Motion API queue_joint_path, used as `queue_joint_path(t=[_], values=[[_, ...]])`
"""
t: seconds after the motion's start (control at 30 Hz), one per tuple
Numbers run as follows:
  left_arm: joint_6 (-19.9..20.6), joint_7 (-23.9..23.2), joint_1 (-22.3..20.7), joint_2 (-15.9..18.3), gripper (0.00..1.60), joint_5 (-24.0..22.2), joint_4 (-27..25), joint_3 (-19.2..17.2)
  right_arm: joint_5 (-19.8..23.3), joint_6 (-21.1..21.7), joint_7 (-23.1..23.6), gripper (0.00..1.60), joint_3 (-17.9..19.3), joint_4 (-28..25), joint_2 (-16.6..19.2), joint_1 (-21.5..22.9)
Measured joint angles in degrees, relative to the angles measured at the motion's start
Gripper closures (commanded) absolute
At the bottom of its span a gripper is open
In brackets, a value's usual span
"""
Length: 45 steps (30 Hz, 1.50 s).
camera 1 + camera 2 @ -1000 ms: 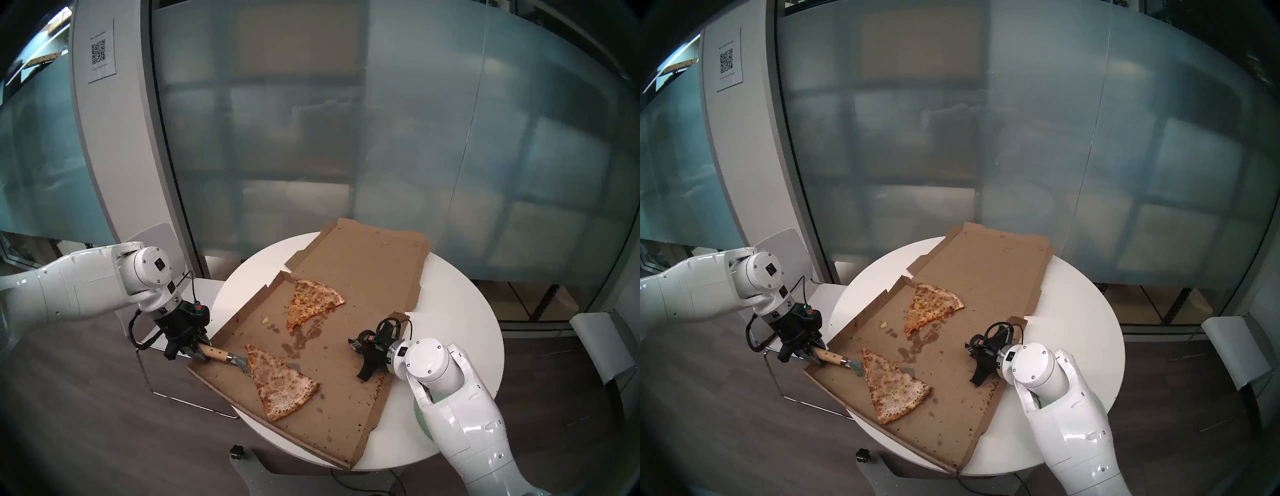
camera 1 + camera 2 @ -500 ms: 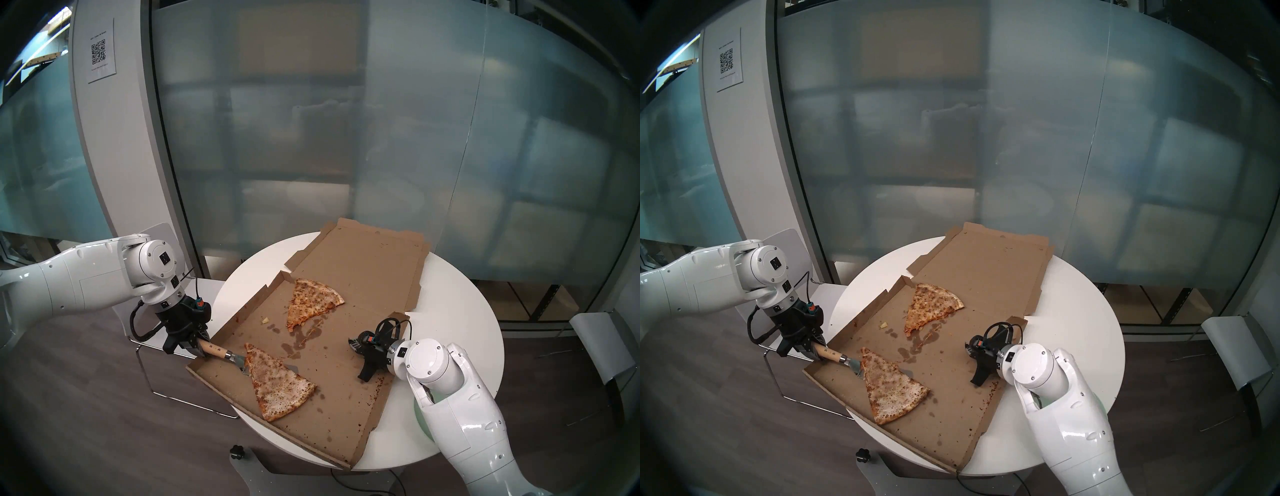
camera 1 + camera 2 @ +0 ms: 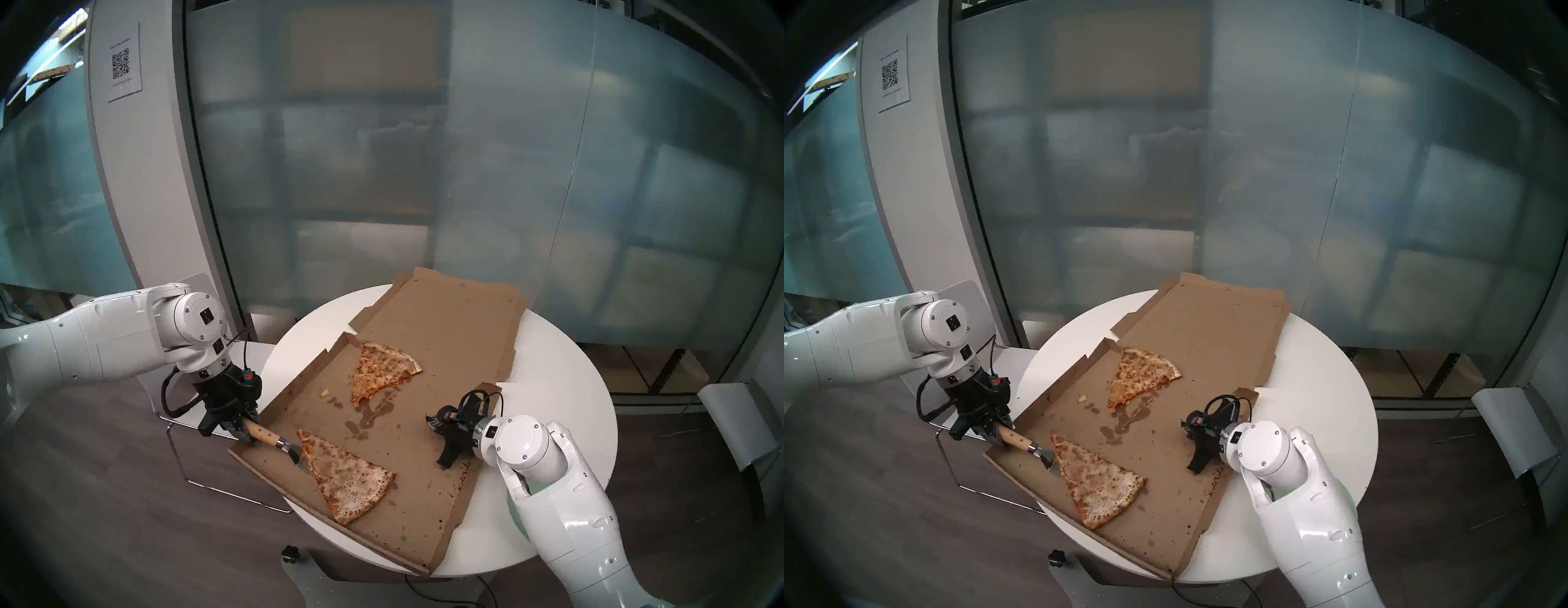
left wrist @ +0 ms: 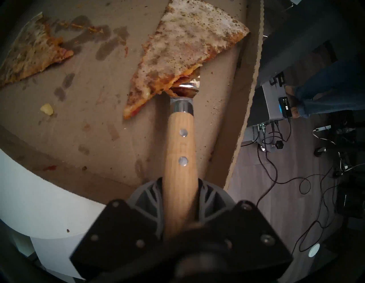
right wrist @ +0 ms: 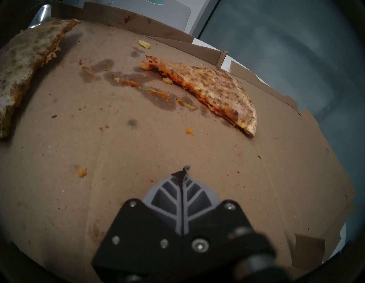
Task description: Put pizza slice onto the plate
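The pizza slice (image 3: 345, 475), long, pale and brown-speckled, lies at the front left of the open cardboard box (image 3: 424, 488). My left gripper (image 3: 246, 433) is shut on the wooden handle of a pizza server (image 3: 264, 434). The server's metal blade (image 4: 185, 89) is under the slice's edge near the tip (image 4: 187, 39), which rides up on it. My right gripper (image 3: 445, 460) is shut and empty, its tip (image 5: 183, 172) on the box floor at the right. The mint-green plate (image 3: 516, 513) shows only as a sliver behind my right arm.
A shorter, more orange slice (image 3: 382, 369) with a ragged tip lies farther back in the box, with grease stains and crumbs between the slices. The box lies on a round white table (image 3: 560, 382). White chairs stand at the left (image 3: 199, 284) and right (image 3: 729, 420).
My left wrist moved right and turned. The slice slid slightly toward the front right and now covers the blade tip. The right arm has not moved.
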Motion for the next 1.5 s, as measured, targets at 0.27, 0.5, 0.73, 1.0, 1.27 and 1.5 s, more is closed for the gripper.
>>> queue_joint_path(t=[0.27,0.5,0.73,1.0,1.27,1.5], values=[[0.7,1.9,0.8,1.0,1.6,-0.8,-1.3,0.1,0.2,0.1,-0.2,1.6,-0.1,0.2,-0.3,0.1],[1.4,3.5,1.9,1.9,1.6,-1.7,-3.0,0.3,0.3,0.2,-0.4,1.6,-0.2,0.4,-0.4,0.2],[1.9,4.7,3.0,2.7,1.6,-2.4,-4.4,0.6,0.4,0.2,-0.6,1.6,-0.3,0.6,-0.6,0.3],[2.0,5.8,3.6,3.2,1.6,-2.7,-5.3,0.7,0.4,0.3,-0.7,1.6,-0.5,0.6,-0.8,0.4],[1.8,6.8,3.7,3.2,1.6,-3.1,-5.9,0.7,0.4,0.5,-0.9,1.6,-0.8,0.6,-0.8,0.4],[1.6,7.4,4.0,3.1,1.6,-4.4,-5.9,0.7,0.4,0.7,-1.0,1.6,-0.9,0.6,-0.9,0.4]])
